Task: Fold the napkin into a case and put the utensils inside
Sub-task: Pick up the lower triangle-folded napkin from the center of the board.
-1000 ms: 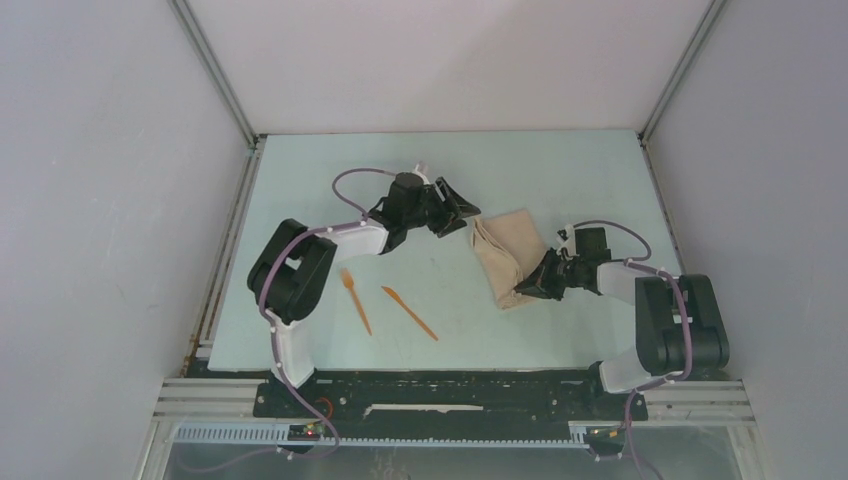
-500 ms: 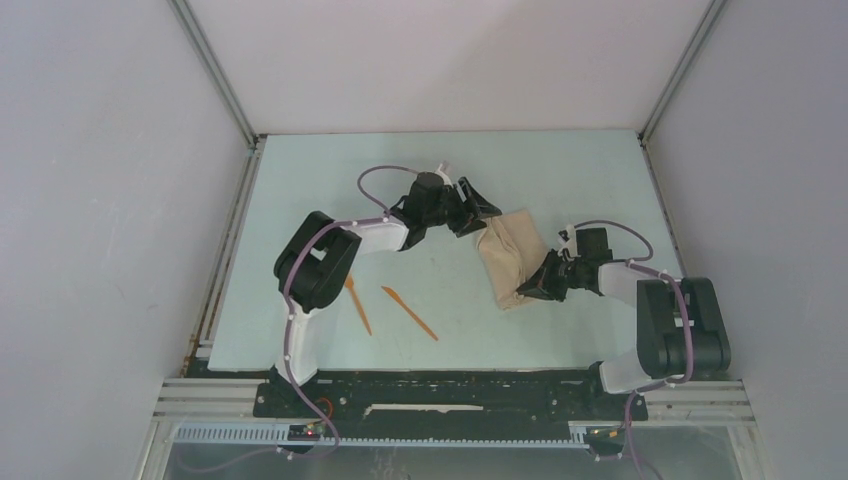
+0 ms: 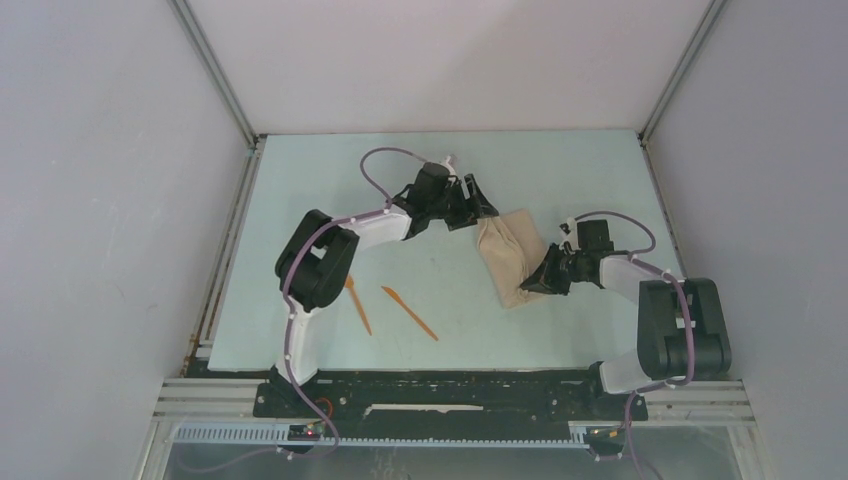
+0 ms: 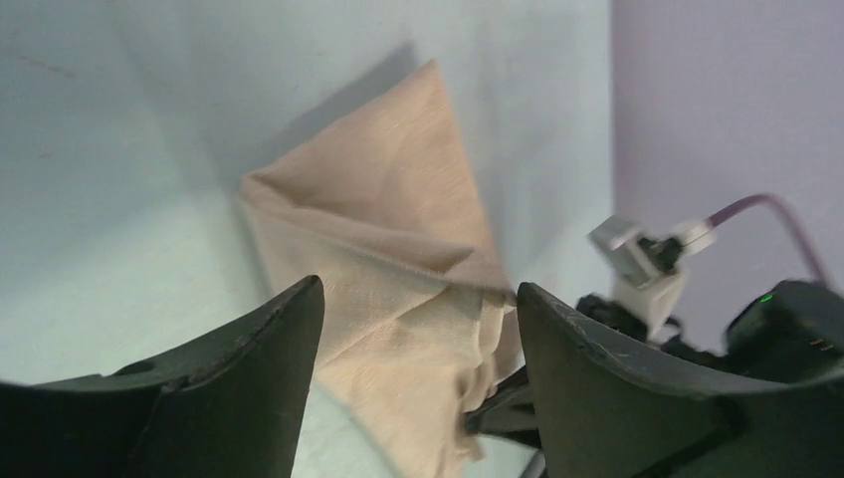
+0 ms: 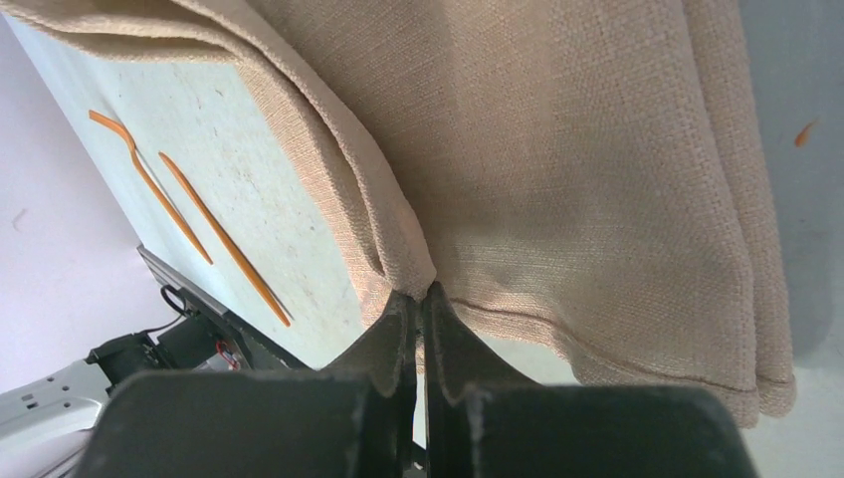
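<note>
The beige napkin (image 3: pixel 510 255) lies folded and bunched into a narrow oblong, right of the table's middle. My right gripper (image 3: pixel 537 282) is shut on a fold at its near right edge; in the right wrist view the fingertips (image 5: pixel 420 294) pinch the cloth (image 5: pixel 557 149). My left gripper (image 3: pixel 484 214) is open at the napkin's far end, its jaws spread wide just above the cloth (image 4: pixel 398 249) and holding nothing (image 4: pixel 420 289). The orange fork (image 3: pixel 356 303) and orange knife (image 3: pixel 409 313) lie side by side on the table left of the napkin, also seen in the right wrist view: fork (image 5: pixel 149 184), knife (image 5: pixel 224 239).
The pale table (image 3: pixel 330 190) is walled by grey panels on the left, back and right. The left arm's elbow (image 3: pixel 318 262) stands just behind the fork. The black base rail (image 3: pixel 430 392) runs along the near edge.
My left arm has swung right and reached its open gripper to the napkin's far end. My right gripper has stayed shut on the cloth and shifted it slightly.
</note>
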Controlling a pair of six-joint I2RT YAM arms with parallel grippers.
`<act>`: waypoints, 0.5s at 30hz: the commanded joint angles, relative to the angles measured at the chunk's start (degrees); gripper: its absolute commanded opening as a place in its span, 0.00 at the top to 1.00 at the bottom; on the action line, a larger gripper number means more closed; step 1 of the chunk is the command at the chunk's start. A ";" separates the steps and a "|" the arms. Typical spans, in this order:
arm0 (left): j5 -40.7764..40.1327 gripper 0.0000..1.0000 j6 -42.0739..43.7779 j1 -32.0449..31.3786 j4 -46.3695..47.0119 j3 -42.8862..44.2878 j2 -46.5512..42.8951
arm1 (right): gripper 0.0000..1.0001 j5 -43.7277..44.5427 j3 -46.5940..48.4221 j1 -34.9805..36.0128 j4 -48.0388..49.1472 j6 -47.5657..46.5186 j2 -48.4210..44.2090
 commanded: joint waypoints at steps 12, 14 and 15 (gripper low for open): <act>-8.24 0.11 6.37 1.36 -18.15 -10.23 -18.68 | 1.00 -2.58 7.27 9.03 -1.14 -6.18 2.36; -5.24 0.11 1.97 2.50 -18.32 -9.96 -17.64 | 1.00 -1.72 7.53 10.77 -0.73 -5.39 2.36; -4.25 0.11 0.43 2.85 -18.59 -9.58 -17.06 | 1.00 -1.45 7.68 11.51 -0.64 -4.96 2.48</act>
